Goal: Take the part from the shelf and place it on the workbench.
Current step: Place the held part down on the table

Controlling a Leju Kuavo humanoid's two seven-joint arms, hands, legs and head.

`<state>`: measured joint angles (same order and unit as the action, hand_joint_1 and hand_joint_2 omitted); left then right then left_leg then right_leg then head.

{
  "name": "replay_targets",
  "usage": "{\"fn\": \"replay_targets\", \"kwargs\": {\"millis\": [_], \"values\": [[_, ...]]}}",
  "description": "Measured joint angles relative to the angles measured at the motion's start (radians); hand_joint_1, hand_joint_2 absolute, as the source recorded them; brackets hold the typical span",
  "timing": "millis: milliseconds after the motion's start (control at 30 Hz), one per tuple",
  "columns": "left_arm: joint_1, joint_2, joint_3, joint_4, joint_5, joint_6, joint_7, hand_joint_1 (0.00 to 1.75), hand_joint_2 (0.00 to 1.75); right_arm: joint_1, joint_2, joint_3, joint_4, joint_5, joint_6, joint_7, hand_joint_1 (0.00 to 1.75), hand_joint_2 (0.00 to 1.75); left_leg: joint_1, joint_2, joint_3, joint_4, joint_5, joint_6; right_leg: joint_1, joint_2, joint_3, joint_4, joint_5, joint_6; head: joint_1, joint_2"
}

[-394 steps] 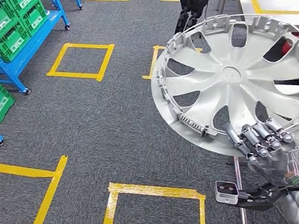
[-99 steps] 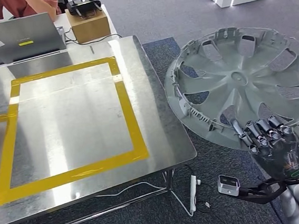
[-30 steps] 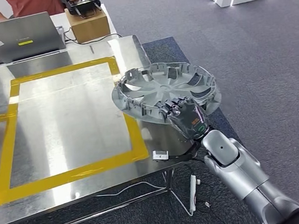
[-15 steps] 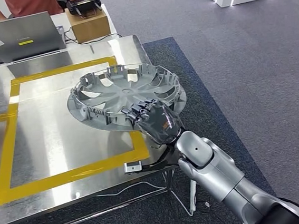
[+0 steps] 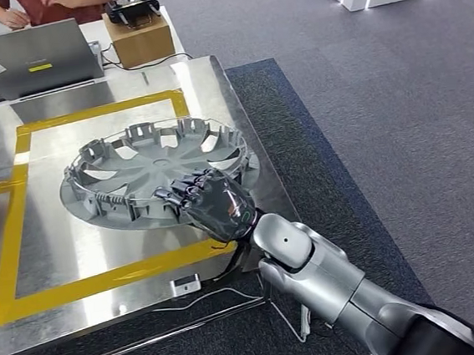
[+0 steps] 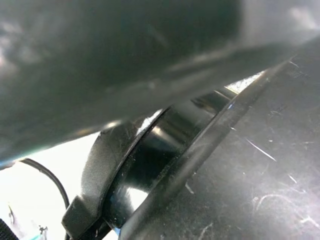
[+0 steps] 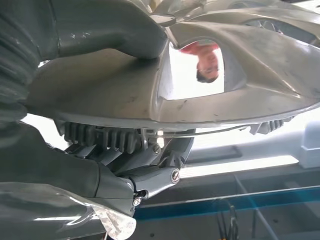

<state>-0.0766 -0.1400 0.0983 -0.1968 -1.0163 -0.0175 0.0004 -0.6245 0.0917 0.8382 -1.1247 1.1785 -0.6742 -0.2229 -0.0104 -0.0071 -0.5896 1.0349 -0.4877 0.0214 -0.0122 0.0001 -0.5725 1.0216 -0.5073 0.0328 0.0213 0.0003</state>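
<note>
So, your right hand (image 5: pixel 210 202) grips the hubcap (image 5: pixel 151 170) rim at its 5 o'clock edge, hubcap over the workbench (image 5: pixel 122 264) inside the yellow tape square (image 5: pixel 18 224), left hand state can't tell.

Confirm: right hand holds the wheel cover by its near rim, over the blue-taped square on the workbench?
Not quite: the tape is yellow, not blue. The head view shows the right hand gripping the wheel cover by its near rim, over the yellow-taped square on the workbench.
</note>
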Motion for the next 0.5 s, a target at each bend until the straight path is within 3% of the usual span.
{"fn": "replay_targets", "kwargs": {"millis": [500], "values": [[0.000, 0.002, -0.015, 0.000, 0.006, 0.003, 0.002, 0.00, 0.00, -0.006, 0.031, 0.072, 0.076, -0.064, 0.015, -0.030, 1.75, 1.75, 0.000, 0.000, 0.000, 0.000, 0.000, 0.000, 0.000, 0.000, 0.000, 0.000, 0.000, 0.000, 0.000, 0.000]]}}
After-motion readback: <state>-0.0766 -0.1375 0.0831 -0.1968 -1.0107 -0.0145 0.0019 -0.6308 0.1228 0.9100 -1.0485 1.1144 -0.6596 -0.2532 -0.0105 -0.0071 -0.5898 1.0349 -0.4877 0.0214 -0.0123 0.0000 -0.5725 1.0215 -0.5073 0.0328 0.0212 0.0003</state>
